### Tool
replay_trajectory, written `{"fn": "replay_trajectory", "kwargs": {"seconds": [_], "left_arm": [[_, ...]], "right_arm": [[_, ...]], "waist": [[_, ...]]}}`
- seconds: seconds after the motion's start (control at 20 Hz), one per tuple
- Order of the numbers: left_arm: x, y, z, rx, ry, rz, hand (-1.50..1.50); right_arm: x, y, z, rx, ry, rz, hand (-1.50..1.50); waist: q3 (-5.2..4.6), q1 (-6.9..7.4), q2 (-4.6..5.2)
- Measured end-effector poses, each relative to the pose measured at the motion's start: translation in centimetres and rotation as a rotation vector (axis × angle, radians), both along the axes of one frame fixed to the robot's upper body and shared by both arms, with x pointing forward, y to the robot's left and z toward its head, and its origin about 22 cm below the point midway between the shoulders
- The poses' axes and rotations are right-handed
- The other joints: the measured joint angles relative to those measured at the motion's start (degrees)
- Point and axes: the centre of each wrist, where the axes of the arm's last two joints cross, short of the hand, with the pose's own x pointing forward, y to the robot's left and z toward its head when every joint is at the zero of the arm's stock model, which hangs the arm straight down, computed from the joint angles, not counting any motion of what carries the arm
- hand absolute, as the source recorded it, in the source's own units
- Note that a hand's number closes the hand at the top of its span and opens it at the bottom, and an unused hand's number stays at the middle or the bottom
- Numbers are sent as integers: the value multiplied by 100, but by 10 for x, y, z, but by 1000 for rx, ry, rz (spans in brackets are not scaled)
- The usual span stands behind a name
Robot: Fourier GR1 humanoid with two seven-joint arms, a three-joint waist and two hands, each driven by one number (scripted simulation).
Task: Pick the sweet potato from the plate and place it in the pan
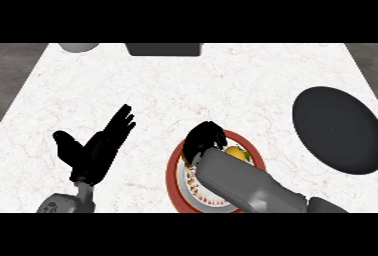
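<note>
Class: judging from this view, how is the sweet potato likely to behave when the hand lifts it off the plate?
The sweet potato looks rounded, so it may roll on the plate. It probably stays stiff. The right hand hides most of it, so its weight is hard to judge.

Surfaces, counter top
Counter point(221, 85) white veined marble look, smooth; pan point(336, 130) matt dark (no shine); plate point(176, 170) red-rimmed, glossy; forearm point(244, 185) grey, smooth plastic-like.

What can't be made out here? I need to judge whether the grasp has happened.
- Sweet potato, head view: mostly hidden by the black right hand and grey forearm.
- Red-rimmed round plate: largely covered by that forearm.
- Dark round pan: cut by the right edge.
- Grey objects at the top edge: cut off, unidentifiable.
</note>
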Motion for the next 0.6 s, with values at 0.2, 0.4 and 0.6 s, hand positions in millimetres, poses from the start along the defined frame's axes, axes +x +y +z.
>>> {"fn": "replay_trajectory", "kwargs": {"seconds": [0.2,0.4,0.6], "left_arm": [[-6,4,-6,-8,17,38,0],[-10,13,-9,-4,25,86,0],[-14,18,-11,-6,29,111,0]], "right_arm": [[-19,-13,2,260,-39,8,150],[-38,-29,13,565,-109,-3,150],[-51,-53,34,764,-305,24,150]], "waist": [[8,-279,-78],[22,-535,-140],[20,-660,-191]]}}
